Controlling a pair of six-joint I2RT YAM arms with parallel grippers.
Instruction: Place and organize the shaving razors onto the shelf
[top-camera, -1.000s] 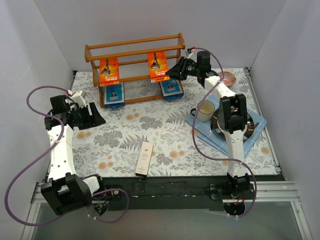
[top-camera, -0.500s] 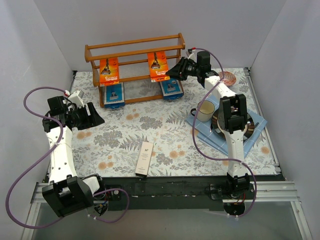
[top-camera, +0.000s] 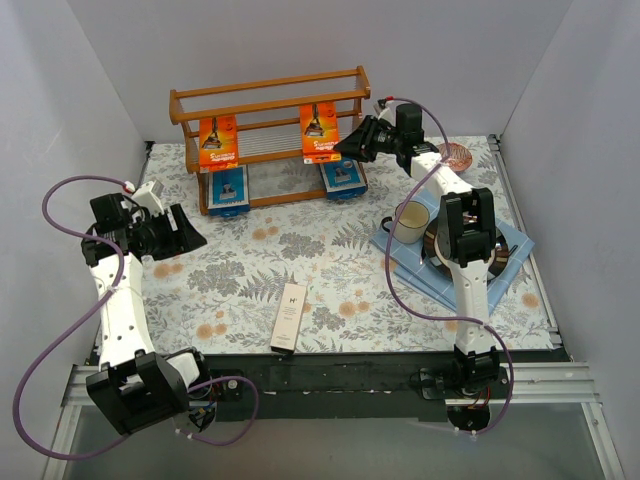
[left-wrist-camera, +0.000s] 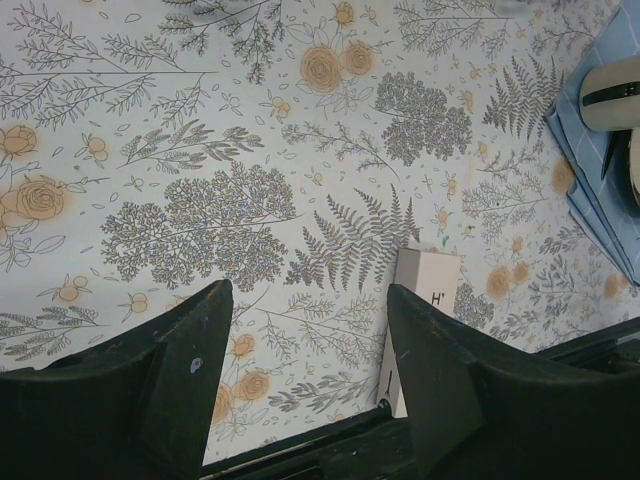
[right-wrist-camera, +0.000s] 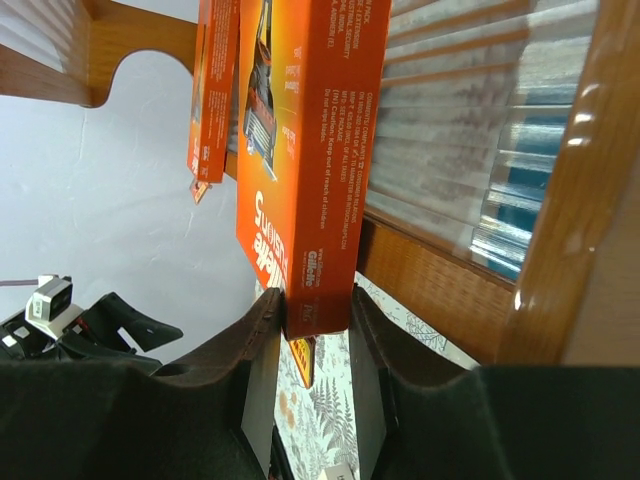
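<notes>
The right gripper (right-wrist-camera: 310, 312) pinches one edge of an orange pack (right-wrist-camera: 300, 150) between its jaws, I think to keep it upright on the upper board of the shelf (right-wrist-camera: 430, 270). A second orange pack (right-wrist-camera: 212, 90) stands beyond the jaws. The left gripper (left-wrist-camera: 305, 300) hangs with its jaws spread and empty. Below them, partly behind one finger, the slim white box (left-wrist-camera: 428, 290) lies on the flowered table (left-wrist-camera: 150, 120), not yet shelved.

A reddish-brown wooden two-tier rack (top-camera: 270, 88) is set on the flower-patterned table (top-camera: 330, 260) at the right gripper (top-camera: 347, 147); a flat orange pack (top-camera: 320, 135) at its upper tier is clamped there. A slim white box (top-camera: 289, 315) is laid ahead of the left gripper (top-camera: 190, 236).
</notes>
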